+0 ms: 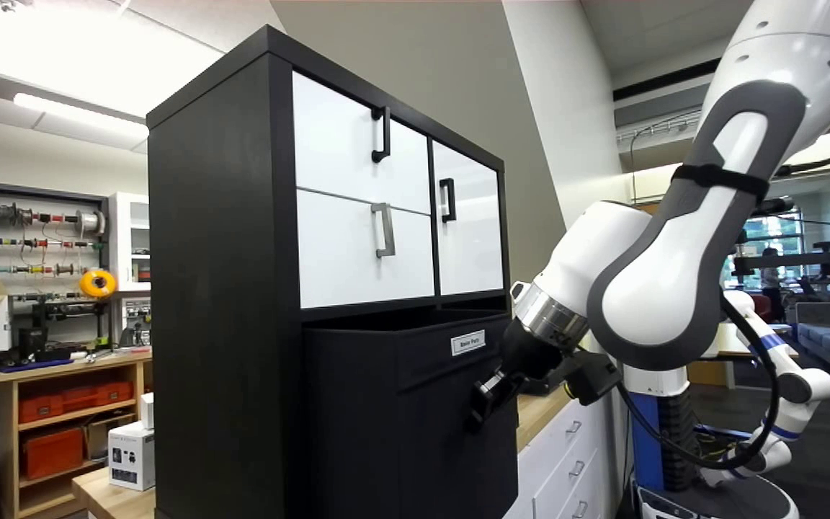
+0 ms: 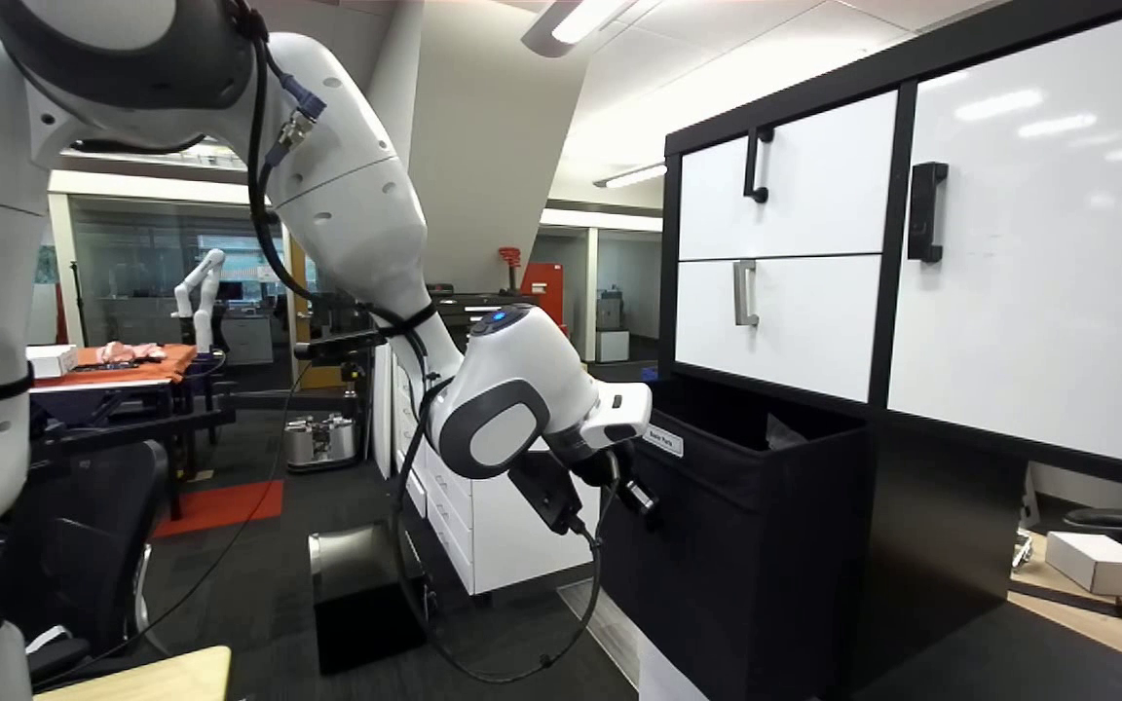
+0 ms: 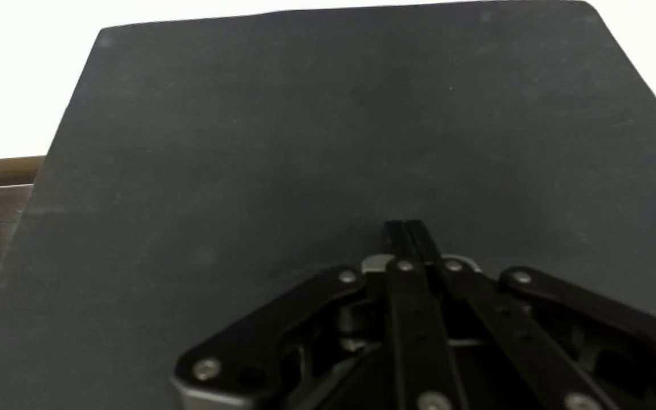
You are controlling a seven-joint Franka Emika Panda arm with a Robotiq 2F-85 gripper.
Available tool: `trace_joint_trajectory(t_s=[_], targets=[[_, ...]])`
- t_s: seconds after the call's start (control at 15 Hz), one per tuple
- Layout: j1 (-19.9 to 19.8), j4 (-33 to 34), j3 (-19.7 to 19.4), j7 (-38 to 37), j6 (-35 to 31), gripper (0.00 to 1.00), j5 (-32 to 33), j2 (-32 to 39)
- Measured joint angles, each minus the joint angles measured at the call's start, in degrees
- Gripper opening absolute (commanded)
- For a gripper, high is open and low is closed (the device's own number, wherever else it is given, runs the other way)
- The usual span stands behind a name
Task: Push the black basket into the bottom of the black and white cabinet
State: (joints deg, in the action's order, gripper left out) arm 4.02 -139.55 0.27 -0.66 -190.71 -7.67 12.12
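basket (image 1: 422,425) just ahead of gripper (image 3: 406,225) — partly out of cabinet (image 1: 282,238)

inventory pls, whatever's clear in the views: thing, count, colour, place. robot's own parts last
cabinet: 1, black, both exterior views
fronts: 3, white, on the cabinet
handles: 3, two black, one grey, one per front
basket: 1, black, below the fronts, partly out of the cabinet
label: 1, white, basket's front
spools: several, mixed colours, far left in an exterior view
cases: 2, orange-red, below the spools
boxes: several, white, both exterior views
drawer unit: at least 1, white, beyond the basket
chair: 1, black, lower left in an exterior view
other arm: at least 1, white, background
arm: 1, white and grey, extended toward the basket
pincer: 1, black, shut, at the basket's front, contact unclear
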Motion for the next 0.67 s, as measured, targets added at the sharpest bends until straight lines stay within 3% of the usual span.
trace_joint_trajectory(t_s=[0.67], targets=[[-0.4,12.83,0.03,0.0,0.0,0.01,1.27,10.08]])
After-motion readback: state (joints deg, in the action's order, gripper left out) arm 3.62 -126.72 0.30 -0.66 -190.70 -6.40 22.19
